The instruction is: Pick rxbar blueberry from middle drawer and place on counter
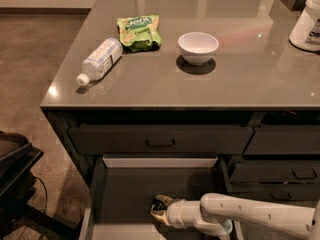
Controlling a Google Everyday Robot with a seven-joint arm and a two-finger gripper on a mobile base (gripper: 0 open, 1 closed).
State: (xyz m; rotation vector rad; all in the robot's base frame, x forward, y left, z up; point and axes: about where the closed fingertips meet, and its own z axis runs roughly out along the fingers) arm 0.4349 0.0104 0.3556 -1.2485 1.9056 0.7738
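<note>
Gripper shown low inside the open middle drawer, near its front and right of centre, carried on the pale arm that enters from the lower right. Whether the gripper is apart, together or clamped on anything cannot be told from this view. The rxbar blueberry is made out as a dark wrapper between the fingers at the gripper's tip. The rest of the grey floor is seen bare up to the pale rear rim.

Above, the closed top drawer front overhangs the drawer's rear. On the surface a water bottle lies on its side near the left edge, a green pouch lies just behind it, a white bowl stands near the centre, and a white container stands at the far right.

The step in hand is judged to be the grasp within the drawer. A flat bar is best taken across its narrow width, with the gripper pressed close to the floor so that the wrapper is not skated forward. A firm hold should be confirmed before lifting. The lift is best made straight up and outward, clear of the drawer rim and the overhanging edge, toward the open stretch of surface to the right of the bowl.
</note>
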